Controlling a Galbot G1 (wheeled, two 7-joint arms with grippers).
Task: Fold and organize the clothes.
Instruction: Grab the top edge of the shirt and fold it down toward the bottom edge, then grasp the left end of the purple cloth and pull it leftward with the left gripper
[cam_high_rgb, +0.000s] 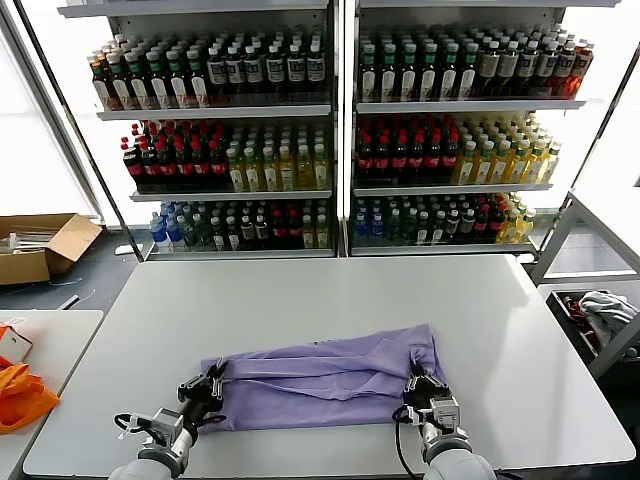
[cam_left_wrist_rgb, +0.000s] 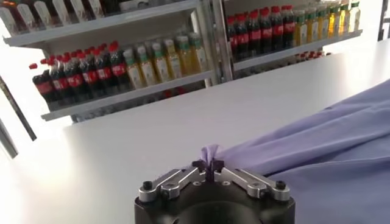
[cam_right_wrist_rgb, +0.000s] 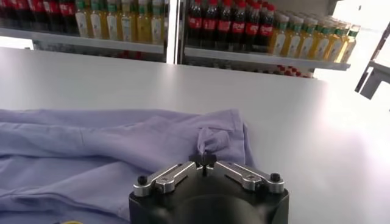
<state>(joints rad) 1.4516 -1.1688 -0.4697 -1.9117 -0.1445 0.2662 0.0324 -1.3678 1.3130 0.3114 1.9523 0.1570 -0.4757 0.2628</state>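
Left claw (cam_high_rgb: 211, 381), right claw (cam_high_rgb: 424, 385) pinch T-shirt (cam_high_rgb: 320, 375); bottle shelves (cam_high_rgb: 340, 130) behind.

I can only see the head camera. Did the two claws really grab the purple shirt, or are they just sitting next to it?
Observer: The left claw is shut on a pinched tuft of the purple shirt.
Operator: And the other one?
Observer: The right claw is shut on a bunched fold at the shirt's edge.
Operator: Is the shirt up in the air?
Observer: Beyond the pinches it lies wrinkled on the white table.
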